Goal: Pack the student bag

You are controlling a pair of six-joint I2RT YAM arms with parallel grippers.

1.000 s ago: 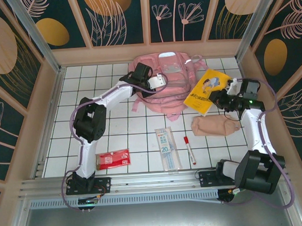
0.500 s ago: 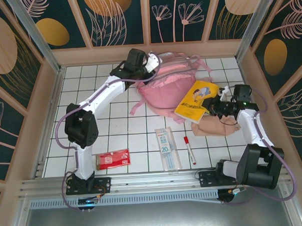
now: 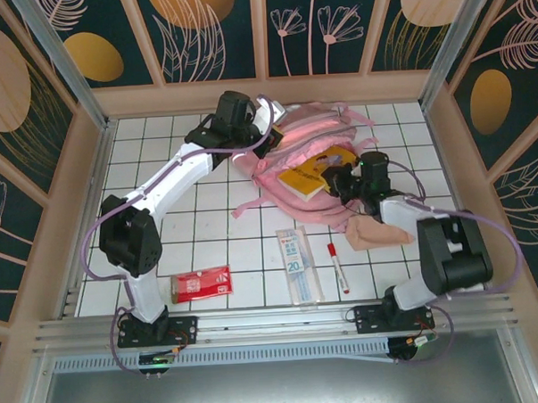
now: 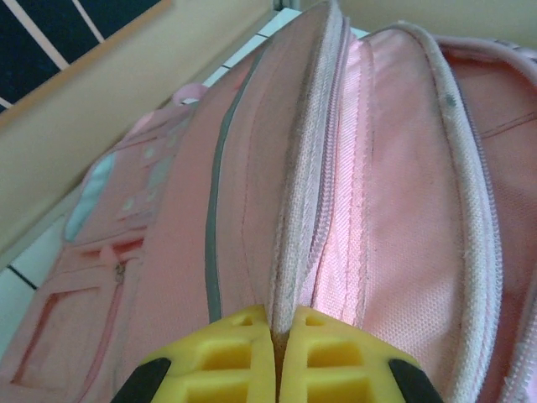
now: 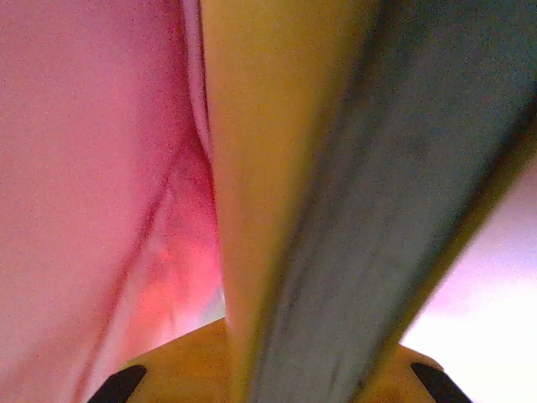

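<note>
student bag (image 3: pixel 324 128): on table (image 3: pixel 207 224), mouth open | left hand (image 4: pixel 278 332): clamped on bag's zip rim, lifting it to hold the mouth wide | right hand (image 3: pixel 341 177): at bag's near side, gripping yellow book (image 3: pixel 305 177), half inside bag | step: probably sliding book in

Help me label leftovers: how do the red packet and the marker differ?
The red packet is a flat, wide rectangle lying crosswise; the marker is a thin white stick, red-capped, lying front to back. The packet lies left of the ruler sleeve, the marker right of it. Both rest on the table, outside the student bag.
</note>
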